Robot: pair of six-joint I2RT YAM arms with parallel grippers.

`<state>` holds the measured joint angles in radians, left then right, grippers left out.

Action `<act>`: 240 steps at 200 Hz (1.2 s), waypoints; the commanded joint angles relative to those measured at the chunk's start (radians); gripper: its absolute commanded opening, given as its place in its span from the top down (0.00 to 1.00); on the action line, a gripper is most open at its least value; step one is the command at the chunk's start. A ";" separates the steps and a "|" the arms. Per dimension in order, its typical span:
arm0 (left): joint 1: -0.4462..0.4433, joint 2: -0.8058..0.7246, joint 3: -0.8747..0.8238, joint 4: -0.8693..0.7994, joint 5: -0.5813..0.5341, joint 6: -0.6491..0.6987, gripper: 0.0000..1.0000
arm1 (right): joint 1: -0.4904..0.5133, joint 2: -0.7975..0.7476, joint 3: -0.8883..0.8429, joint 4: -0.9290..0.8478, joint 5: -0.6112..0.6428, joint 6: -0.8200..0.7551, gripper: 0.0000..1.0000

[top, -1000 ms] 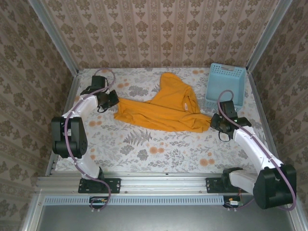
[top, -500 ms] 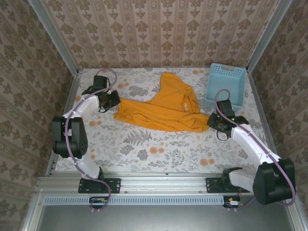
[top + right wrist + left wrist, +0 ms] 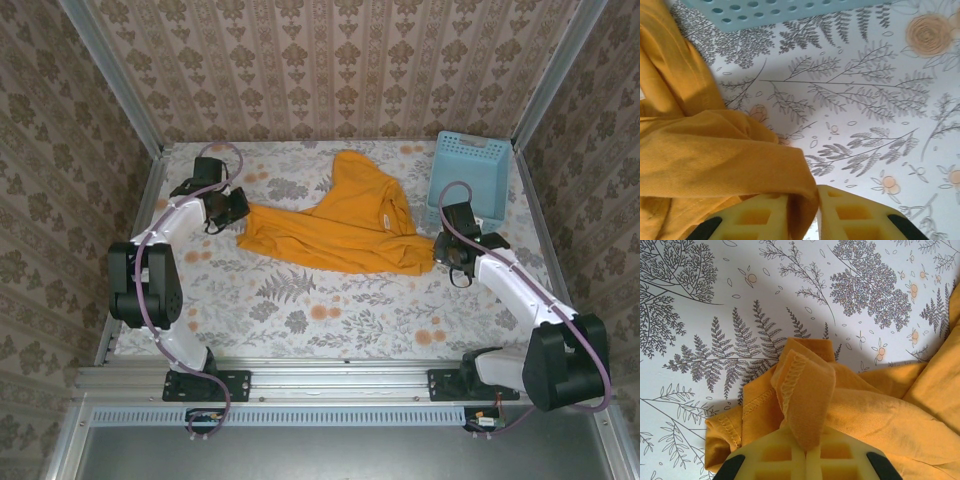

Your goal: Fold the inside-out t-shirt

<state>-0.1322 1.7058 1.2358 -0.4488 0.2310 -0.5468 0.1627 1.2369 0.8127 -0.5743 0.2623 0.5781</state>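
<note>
So, jaws first. The left gripper (image 3: 238, 210) is clamped down tight on the t-shirt (image 3: 340, 225). In the left wrist view its two yellow pads are basically pressed together (image 3: 806, 452), with a folded strip of hem sticking up out of the seam between them. You can see the stitching on that strip, and the rest of the orange cloth (image 3: 880, 415) bunches out to the right and below.

The right gripper (image 3: 438, 250) is at the opposite end of the shirt. From the right wrist camera, its pads (image 3: 804, 212) sit a bit apart, and that narrow gap is stuffed with a thick fold of fabric (image 3: 715, 150), so it's still closing on the shirt, just not closed as far as the left one.

The shirt itself lies on the flowery table (image 3: 300, 300), pulled into a long band between the two grippers. One lobe of it flops up toward the back wall, roughly in the middle.

The light blue basket (image 3: 470, 175) is at the back right corner, just beyond the right gripper. Its perforated edge (image 3: 790, 10) shows along the top of the right wrist view, near the cloth but not touching it as far as I can tell.
</note>
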 commanded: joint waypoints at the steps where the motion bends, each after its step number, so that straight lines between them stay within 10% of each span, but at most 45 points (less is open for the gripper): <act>1: -0.001 -0.024 0.037 -0.013 -0.015 0.004 1.00 | 0.008 -0.041 0.034 -0.081 0.078 -0.007 0.82; 94: 0.015 -0.086 0.149 -0.088 0.026 0.015 1.00 | -0.005 -0.176 0.174 -0.187 0.024 -0.099 1.00; 167: 0.044 -0.602 0.063 0.184 0.084 0.015 0.96 | -0.046 -0.496 0.615 -0.295 0.031 -0.178 1.00; 240: 0.042 -0.117 0.173 -0.021 0.208 0.011 0.93 | -0.047 -0.428 0.404 -0.203 -0.076 -0.109 1.00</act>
<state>-0.0845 1.4124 1.3594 -0.3054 0.4007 -0.5465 0.1219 0.7254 1.3003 -0.7929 0.2279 0.4423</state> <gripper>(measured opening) 0.054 0.064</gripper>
